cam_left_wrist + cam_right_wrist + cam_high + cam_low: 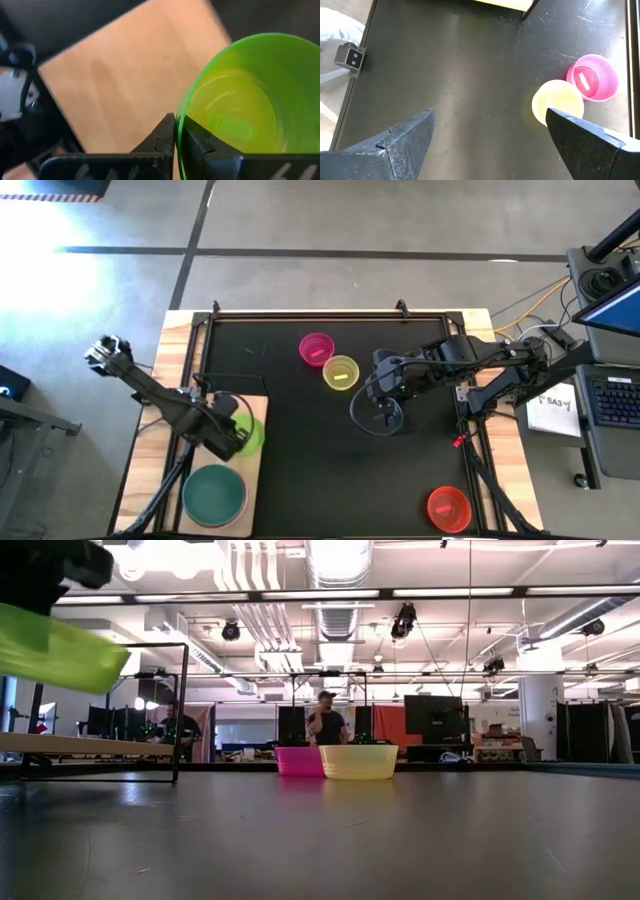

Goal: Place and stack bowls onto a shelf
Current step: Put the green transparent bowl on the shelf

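Observation:
My left gripper point(238, 436) is shut on a bright green bowl point(252, 436), held above the light wooden shelf point(256, 472) at the table's near left. A teal-green bowl point(213, 493) sits on the shelf's near part. On the black mat, a magenta bowl point(316, 348) and a yellow bowl point(341, 372) stand side by side, and a red bowl point(449, 508) stands near the near right corner. My right gripper point(386, 416) hangs open over the mat, right of the yellow bowl point(557, 102) and touching nothing. My left gripper holds the green bowl by its rim point(178, 116), pinched with one finger inside the bowl and one outside. The bowl point(50, 650) is lifted clear and tilted, with the shelf board point(125, 75) below it.
A black metal frame point(330, 313) runs around the mat's edges. Bare mat point(330, 470) lies between the shelf and the red bowl. People and desks show in the room beyond the table's far edge.

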